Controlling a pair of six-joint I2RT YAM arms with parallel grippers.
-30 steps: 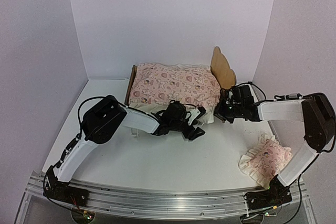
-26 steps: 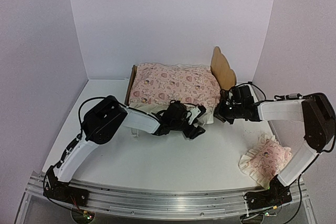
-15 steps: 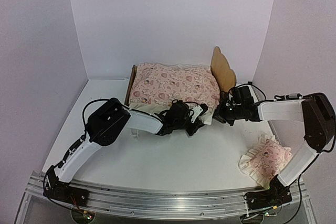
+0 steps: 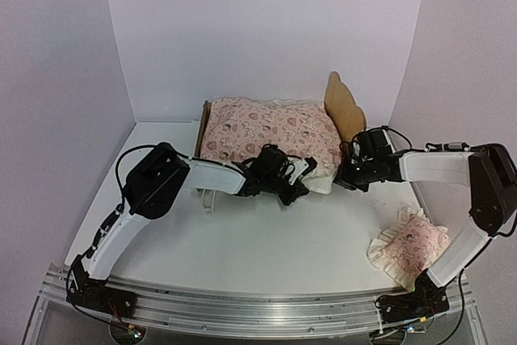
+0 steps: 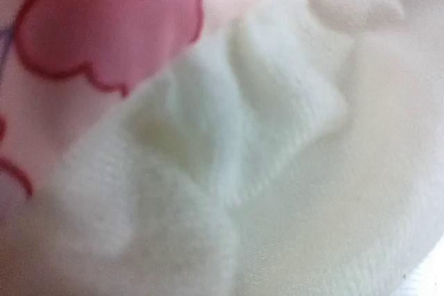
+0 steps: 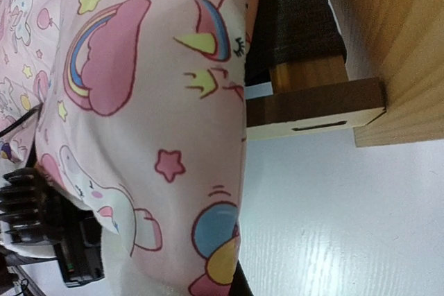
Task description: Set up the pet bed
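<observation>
The pet bed (image 4: 343, 107) stands at the back, its plywood headboard on the right and a low rail (image 4: 202, 127) on the left. A pink printed cover (image 4: 271, 131) with a cream ruffle lies over it. My left gripper (image 4: 297, 186) is shut on the cover's front ruffle (image 5: 243, 136); fabric fills the left wrist view and hides the fingers. My right gripper (image 4: 346, 174) is shut on the cover's front right corner (image 6: 152, 102) beside the headboard (image 6: 395, 32). The wooden rail end (image 6: 312, 102) and dark base fabric (image 6: 298, 19) show past the cover.
A small pink ruffled pillow (image 4: 408, 248) lies on the white table (image 4: 266, 248) at the front right, by the right arm's base. White walls close in the back and both sides. The left arm's black wrist (image 6: 35, 220) shows low in the right wrist view.
My left gripper moved in to the cover's front ruffle and went from open to shut. The right gripper shifted slightly down and to the right with its corner of the cover.
</observation>
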